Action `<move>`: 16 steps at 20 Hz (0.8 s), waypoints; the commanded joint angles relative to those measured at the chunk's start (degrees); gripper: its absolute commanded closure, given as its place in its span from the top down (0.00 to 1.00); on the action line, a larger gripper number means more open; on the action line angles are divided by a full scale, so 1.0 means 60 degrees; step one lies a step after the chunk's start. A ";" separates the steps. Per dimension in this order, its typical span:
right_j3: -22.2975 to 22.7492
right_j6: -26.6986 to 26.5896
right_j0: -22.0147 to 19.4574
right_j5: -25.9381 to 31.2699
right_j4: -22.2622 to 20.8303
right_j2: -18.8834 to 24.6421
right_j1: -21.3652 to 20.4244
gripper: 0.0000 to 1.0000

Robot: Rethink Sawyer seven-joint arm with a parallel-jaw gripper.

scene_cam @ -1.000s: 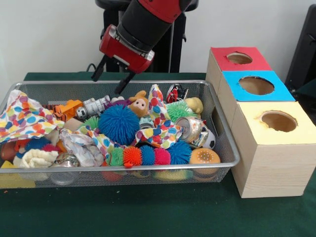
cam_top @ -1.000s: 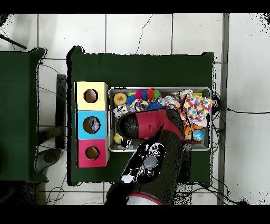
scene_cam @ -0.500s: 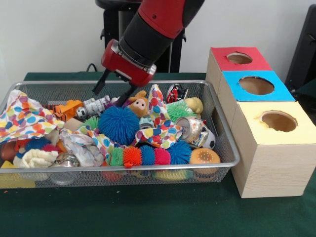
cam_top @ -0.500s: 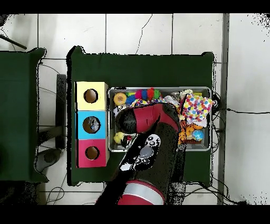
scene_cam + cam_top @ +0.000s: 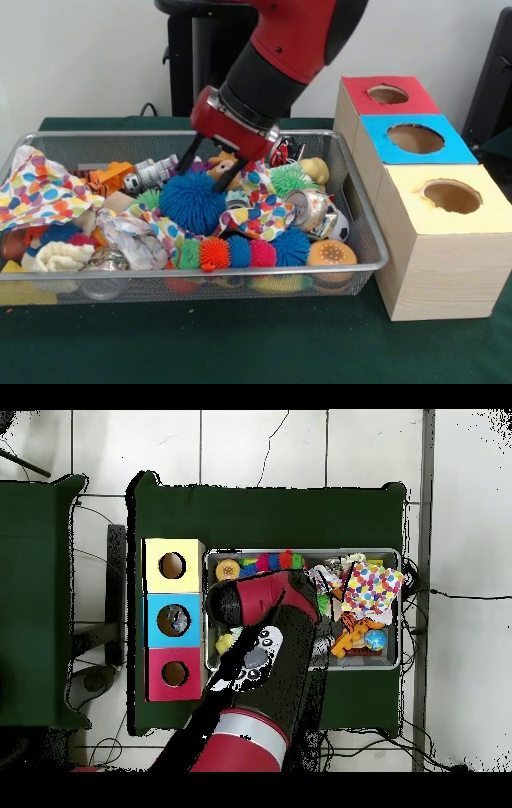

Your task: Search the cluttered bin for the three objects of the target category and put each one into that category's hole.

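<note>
1. The claw (image 5: 202,170) on the red and black arm (image 5: 276,56) stood spread, gripping nothing, with its two dark fingers (image 5: 188,161) just over the top of the big blue spiky rubber ball (image 5: 192,201) in the silver wire-mesh bin (image 5: 364,236).
2. The ball lay near the bin's middle, touching the spotted coloured cloth (image 5: 264,214) and close to the small brown plush animal (image 5: 226,168) behind it.
3. The step in hand looked like a grasp of that ball. It would go best with the fingers lowered evenly to either side of the ball's widest part.
4. The soft spikes would probably give, so the claw should close deep, and clear of the cloth.
5. The three wooden boxes, with red top (image 5: 387,96), blue top (image 5: 414,138) and yellow top (image 5: 450,198), stood along the bin's end; which hole fits cannot be told.
</note>
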 commanded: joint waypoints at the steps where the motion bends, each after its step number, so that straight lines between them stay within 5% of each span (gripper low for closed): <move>1: -0.0572 0.2583 0.0261 0.0864 0.1004 0.0318 0.0695 1.00; 16: -0.0341 0.3021 0.0792 0.0256 0.2162 -0.0372 0.1030 1.00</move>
